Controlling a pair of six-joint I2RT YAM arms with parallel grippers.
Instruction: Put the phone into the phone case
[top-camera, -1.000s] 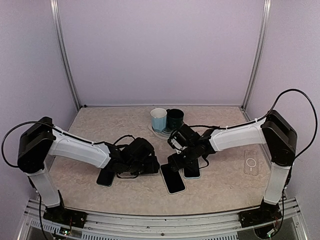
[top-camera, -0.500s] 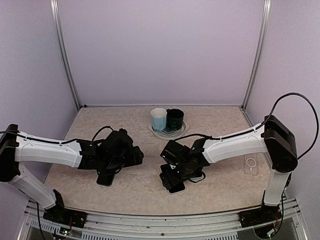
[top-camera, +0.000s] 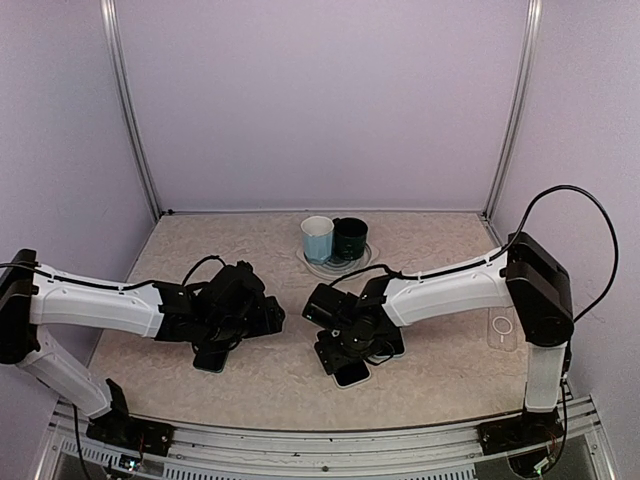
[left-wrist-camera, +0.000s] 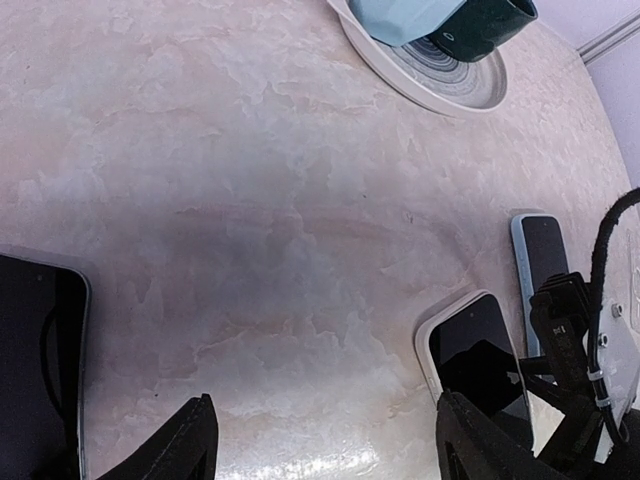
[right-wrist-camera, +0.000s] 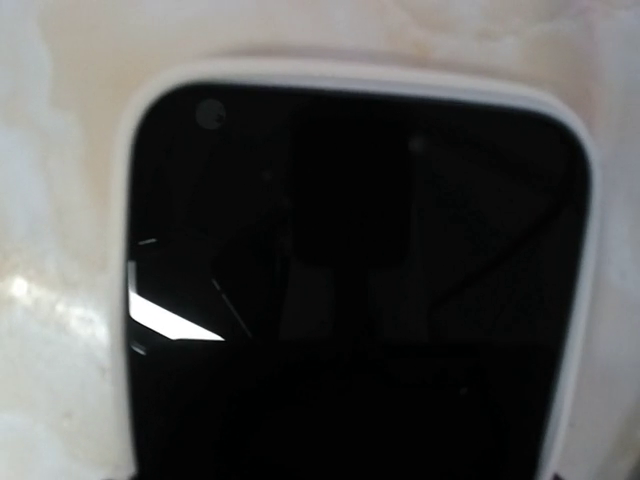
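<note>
A black-screened phone in a white case lies on the table in front of centre. It also shows in the left wrist view and fills the right wrist view. My right gripper sits low right over its far end; its jaws are hidden in the dark. My left gripper is open and empty, hovering to the left of that phone. A clear phone case lies at the far right.
A dark phone lies under my left arm, at the left edge of the left wrist view. A light blue phone lies beside the white-cased one. A plate holds a pale blue cup and a dark cup.
My left gripper has drawn back to the left, away from the centre. My right gripper has moved back toward the near edge, low over the white-cased phone.
</note>
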